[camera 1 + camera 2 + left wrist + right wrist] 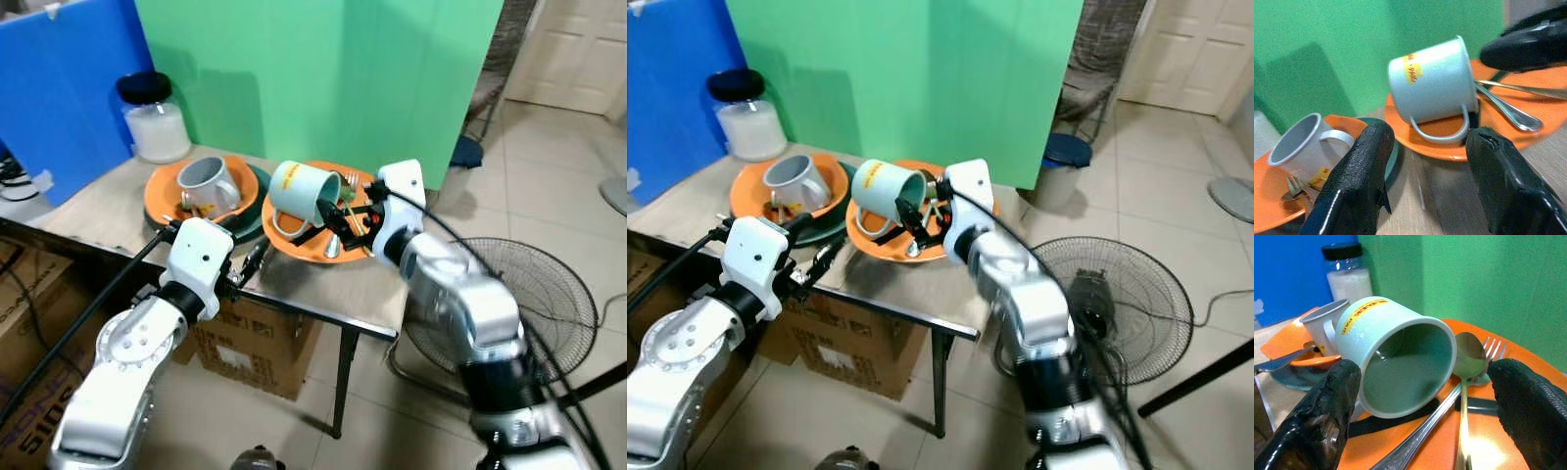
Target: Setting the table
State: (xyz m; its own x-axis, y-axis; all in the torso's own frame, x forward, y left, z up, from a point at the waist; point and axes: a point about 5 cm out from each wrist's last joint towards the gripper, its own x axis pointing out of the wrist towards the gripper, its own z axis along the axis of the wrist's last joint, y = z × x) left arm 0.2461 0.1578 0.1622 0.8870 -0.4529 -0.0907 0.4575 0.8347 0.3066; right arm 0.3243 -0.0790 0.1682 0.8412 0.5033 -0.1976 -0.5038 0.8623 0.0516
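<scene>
— What is on the table (323, 289)?

— Two orange plates. One orange plate (299, 245) sits near the front edge of the tabletop. The other orange plate (162, 191) is beside it, toward the left edge, on a dark green plate (257, 211).

— Where are the cups?

— A pale green cup (304, 191) lies tipped on the first plate, with a spoon (1469, 357) and a fork (1493, 350) beside it. A gray cup (208, 184) lies tilted on the other plate.

— And the robot's hands?

— The right gripper (1420, 406) is wide open near the green cup's mouth. The left gripper (1425, 171) is open at the front edge, holding nothing.

— Anything else?

— A jar (155, 119) with a black lid stands at the back left corner.
</scene>
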